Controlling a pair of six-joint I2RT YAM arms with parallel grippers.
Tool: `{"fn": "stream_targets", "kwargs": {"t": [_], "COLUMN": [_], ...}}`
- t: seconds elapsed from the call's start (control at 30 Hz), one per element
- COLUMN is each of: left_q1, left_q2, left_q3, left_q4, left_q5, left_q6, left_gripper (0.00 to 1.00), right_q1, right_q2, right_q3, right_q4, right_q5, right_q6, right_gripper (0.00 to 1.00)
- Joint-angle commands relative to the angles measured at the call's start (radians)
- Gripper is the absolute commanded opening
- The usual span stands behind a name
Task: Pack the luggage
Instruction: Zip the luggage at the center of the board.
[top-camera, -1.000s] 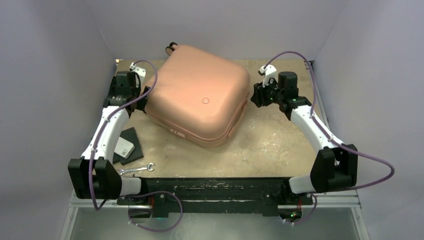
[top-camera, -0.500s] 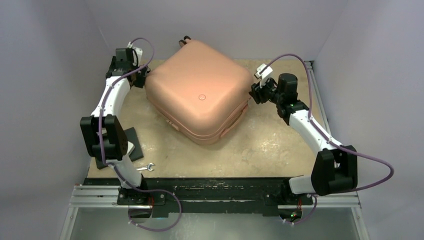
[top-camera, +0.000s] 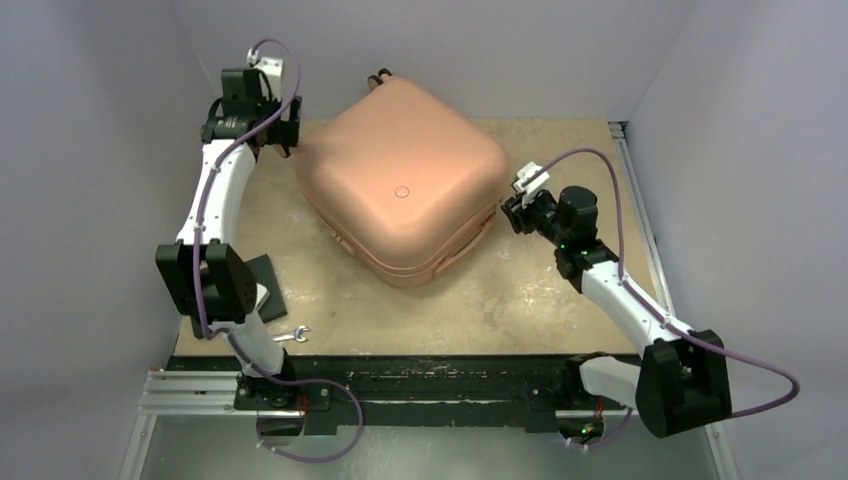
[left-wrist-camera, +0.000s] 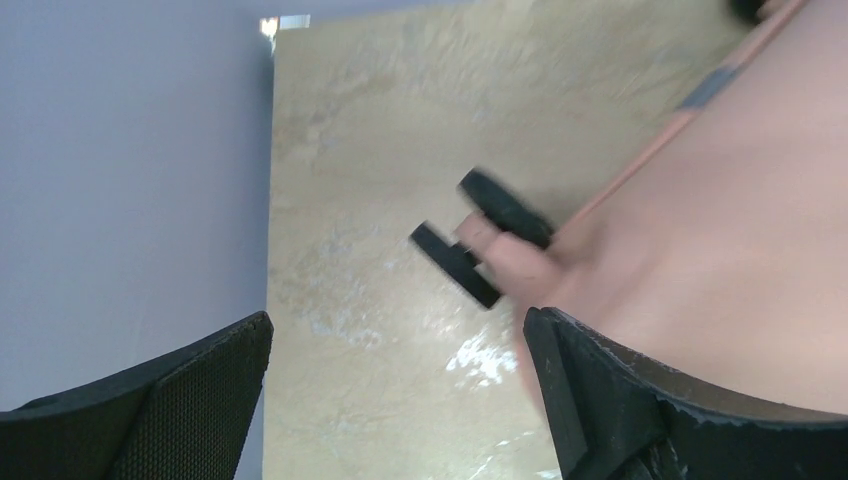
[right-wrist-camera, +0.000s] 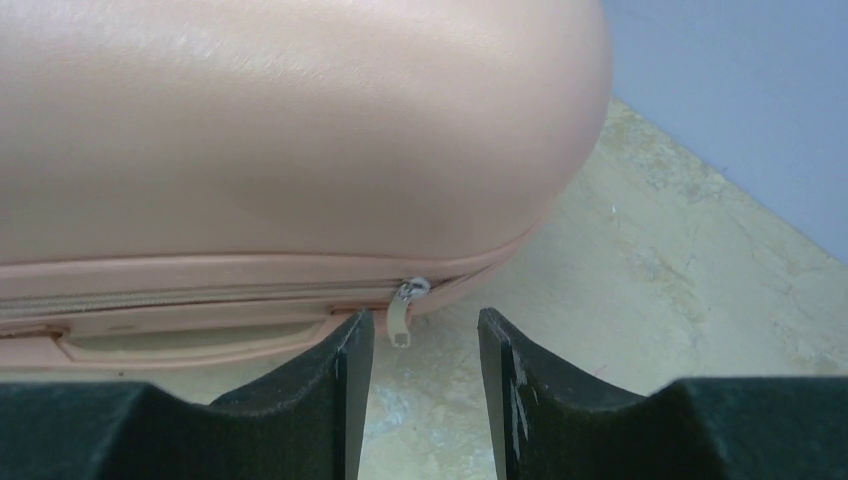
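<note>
luggage lies shut at the far middle of the worktop; we judge its hard shell stiff, slick and bulky. our left end effector is spread wide beside a wheel. our right end effector is half spread and empty, facing the zip pull, likely the best hold.

luggage on table, far centre; pad, wrench near left edge.
</note>
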Motion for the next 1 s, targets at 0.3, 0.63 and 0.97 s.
{"fn": "stream_targets", "kwargs": {"t": [0.3, 0.63, 0.97], "left_q1": [-0.243, -0.402, -0.585], "left_q2": [-0.033, 0.045, 0.115], "left_q3": [0.172, 0.247, 0.242], "left_q4": [-0.021, -0.009, 0.01], "left_q5": [0.031, 0.081, 0.024], "left_q6": [-0.087, -0.123, -0.132], "left_gripper": [0.99, 0.99, 0.99], "right_q1": [0.175, 0.176, 0.176], "right_q2": [0.09, 0.193, 0.235], "right_q3": [-0.111, -0.126, -0.137], "right_q4": [0.28, 0.335, 0.358], "right_q5": [0.316, 0.419, 0.385], "right_q6": [-0.068, -0.094, -0.094], "right_gripper": [0.38, 0.38, 0.38]}}
